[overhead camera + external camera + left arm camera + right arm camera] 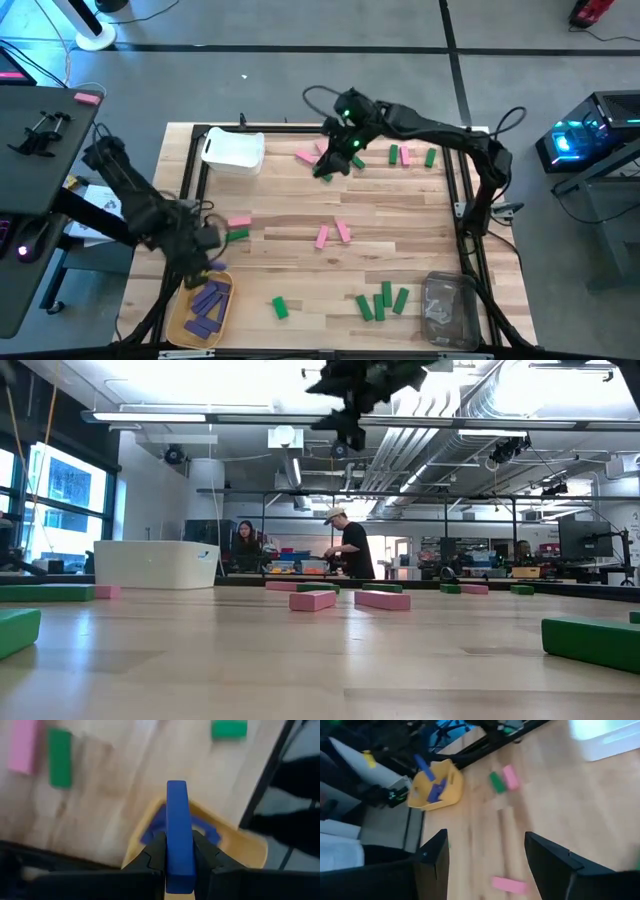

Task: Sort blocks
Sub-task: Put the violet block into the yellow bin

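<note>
Pinching a small purple oblong block [179, 835] between my left fingers [180, 857], I hold it over the yellow plastic bin [200, 308] at the near left corner of the pale wooden bench [300, 265]. The left fingers are nearly shut, clamped on the block's two long faces, and it stands out past their tips. Several more purple blocks [209, 301] lie in that yellow bin below.

My right fingers [485, 865] are partly open and hold nothing. That arm reaches over the far middle of the bench, above a pink oblong block [306, 156] and a green one beside it, though from above I cannot tell whether the fingers touch either.

The other blocks are scattered on the wood. One pink block [239, 222] and one green block [237, 235] lie side by side near my left arm. Two pink blocks [333, 234] sit close together at the middle of the bench. A cluster of green blocks [382, 301] lies near the front, beside the clear plastic bin [447, 310] at the near right corner, with a single green one [280, 308] further left. More green and pink blocks [410, 155] rest along the far right edge. A white plastic bin [233, 150] stands at the far left.
</note>
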You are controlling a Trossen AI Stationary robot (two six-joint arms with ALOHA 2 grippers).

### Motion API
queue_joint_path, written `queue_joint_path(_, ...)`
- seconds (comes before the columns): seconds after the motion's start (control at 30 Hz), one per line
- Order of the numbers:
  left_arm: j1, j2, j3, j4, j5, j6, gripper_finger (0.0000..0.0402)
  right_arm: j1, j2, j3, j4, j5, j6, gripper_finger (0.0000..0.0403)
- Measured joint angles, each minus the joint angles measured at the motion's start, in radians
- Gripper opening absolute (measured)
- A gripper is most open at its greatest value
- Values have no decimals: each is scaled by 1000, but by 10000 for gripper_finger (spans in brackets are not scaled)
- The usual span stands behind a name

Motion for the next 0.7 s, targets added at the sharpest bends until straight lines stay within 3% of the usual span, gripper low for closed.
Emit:
queue_joint_path(0.17,-225,0,-86,40,-1,-109,26,138,0,0,52,136,129,193)
queue_joint_path(0.33,-370,1,-177,238,-42,-87,26,277,0,0,93,282,316,193)
queue_joint_path(0.5,-423,1,-243,428,-76,24,27,399,0,0,120,383,482,193)
queue_joint_path(0.7,-422,1,-259,426,-98,40,79,510,-3,0,124,468,572,193)
